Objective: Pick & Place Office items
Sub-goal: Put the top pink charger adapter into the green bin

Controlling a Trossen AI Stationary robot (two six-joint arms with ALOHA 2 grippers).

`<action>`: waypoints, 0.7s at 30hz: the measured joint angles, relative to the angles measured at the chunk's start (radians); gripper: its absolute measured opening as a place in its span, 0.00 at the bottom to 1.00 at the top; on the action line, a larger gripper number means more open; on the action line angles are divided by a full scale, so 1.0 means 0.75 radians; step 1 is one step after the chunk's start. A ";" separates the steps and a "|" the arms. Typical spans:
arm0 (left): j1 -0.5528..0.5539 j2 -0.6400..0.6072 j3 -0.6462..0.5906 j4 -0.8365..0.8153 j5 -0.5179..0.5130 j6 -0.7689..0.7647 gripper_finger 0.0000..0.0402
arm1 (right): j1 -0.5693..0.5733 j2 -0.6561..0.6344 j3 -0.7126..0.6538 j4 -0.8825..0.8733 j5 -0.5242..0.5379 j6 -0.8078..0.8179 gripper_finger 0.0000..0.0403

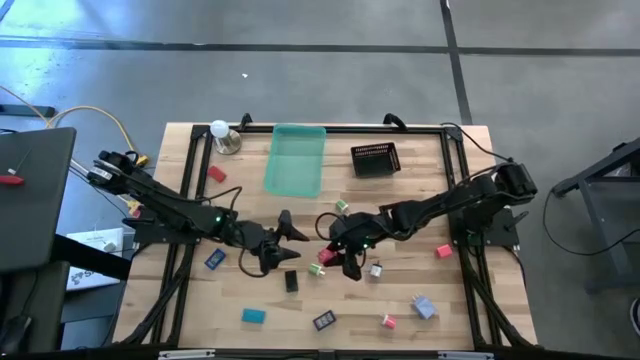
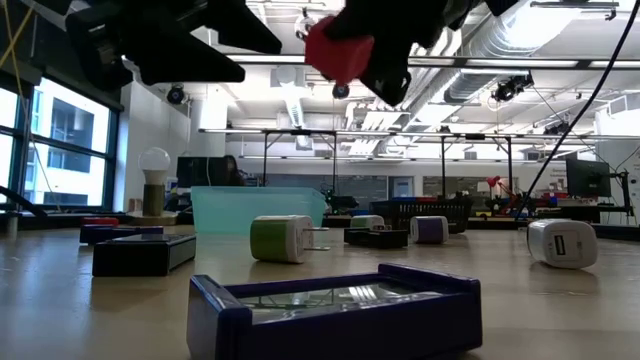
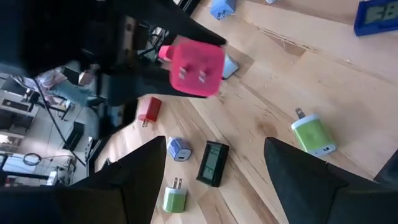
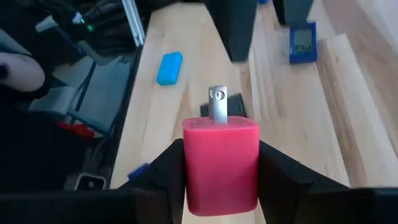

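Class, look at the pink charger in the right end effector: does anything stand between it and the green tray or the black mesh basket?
Nothing visible does. The right end effector holds the pink charger above the table. A small green charger lies on the wood toward the green tray and the black mesh basket, but below a raised path.

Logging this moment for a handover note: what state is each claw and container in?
Right claw: shut on pink charger, held off the table.
Left claw: open, holding nothing.
Green tray: lying flat, no items inside.
Black mesh basket: contents cannot be told.
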 joint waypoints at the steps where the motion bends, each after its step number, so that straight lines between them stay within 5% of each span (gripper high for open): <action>1: -0.001 0.000 0.000 0.003 -0.012 0.003 0.66 | -0.004 0.000 -0.001 0.002 -0.001 0.001 0.34; 7: 0.009 0.002 0.000 0.032 -0.006 0.197 0.66 | -0.037 -0.001 0.002 0.016 -0.001 0.006 0.34; 21: 0.127 0.079 0.057 0.137 0.231 0.174 0.66 | -0.038 -0.001 0.001 0.023 -0.026 0.006 0.34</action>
